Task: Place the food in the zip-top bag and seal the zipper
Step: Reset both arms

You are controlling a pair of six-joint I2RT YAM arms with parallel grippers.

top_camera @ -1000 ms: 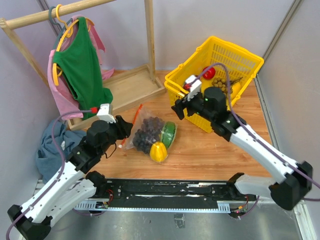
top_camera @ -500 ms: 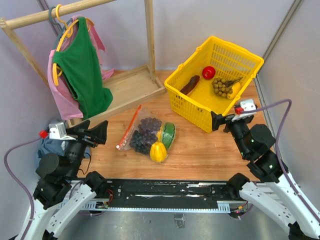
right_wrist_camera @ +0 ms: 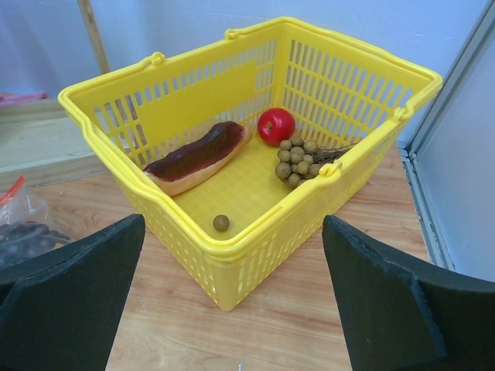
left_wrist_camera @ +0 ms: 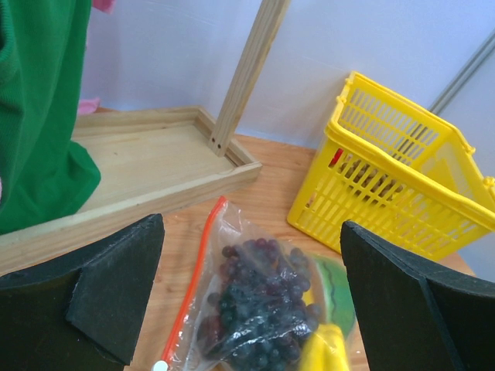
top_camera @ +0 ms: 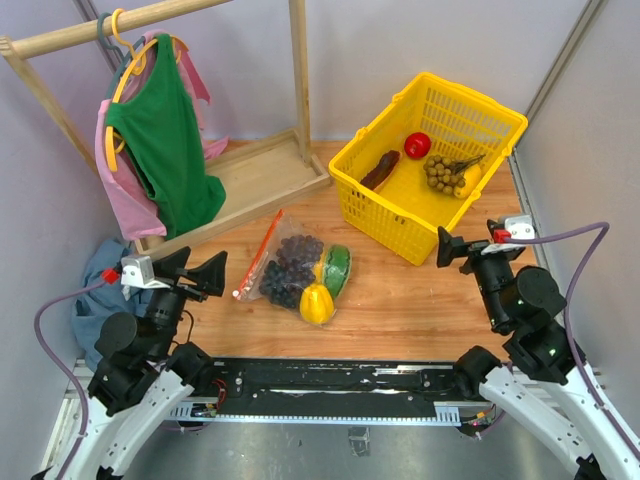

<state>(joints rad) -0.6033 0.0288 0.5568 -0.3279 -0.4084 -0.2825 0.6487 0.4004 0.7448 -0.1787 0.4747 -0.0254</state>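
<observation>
Both arms are sitting folded near their bases. Left gripper (top_camera: pixel 197 272) and right gripper (top_camera: pixel 458 248) are gaping wide.

Robot test cell of laboratory type: plain grey partition walls (top_camera: pixel 420 40) closing in a wooden surface (top_camera: pixel 400 300), metal mounting rail (top_camera: pixel 330 405) at the near edge. Staged props: wooden clothes rack (top_camera: pixel 300 70) with green garment (top_camera: pixel 160 140) on a hanger (top_camera: pixel 120 25), yellow plastic basket (top_camera: pixel 480 97) of toy fruit (top_camera: pixel 417 145), crumpled blue cloth (top_camera: pixel 100 285).

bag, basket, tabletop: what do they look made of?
Zip-top bag: thin clear plastic film, glossy, crinkled; grapes show through. Basket: rigid moulded plastic, yellow, slotted walls. Tabletop: wood or wood-look laminate; grain lines visible, cannot tell which.
</observation>
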